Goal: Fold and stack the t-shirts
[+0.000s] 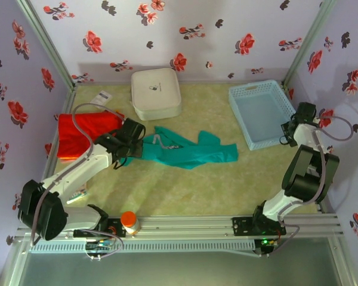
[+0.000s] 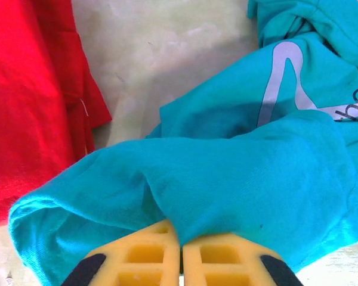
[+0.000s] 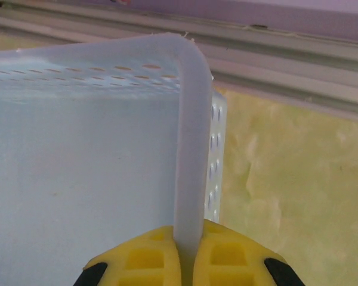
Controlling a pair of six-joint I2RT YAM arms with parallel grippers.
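While left jaws pinch teal t-shirt (image 2: 256, 179) fold near red t-shirt (image 2: 24, 89) edge, right jaws clamp basket (image 3: 188, 119) rim.

The soft teal-green cloth t-shirt (image 1: 188, 153) is crumpled, with a white print showing. One bunched fold is pinched in the left tool (image 2: 180, 244), and the rest trails away beyond it. The plain bright red cloth t-shirt (image 1: 83, 134) lies rumpled just left of that tool.
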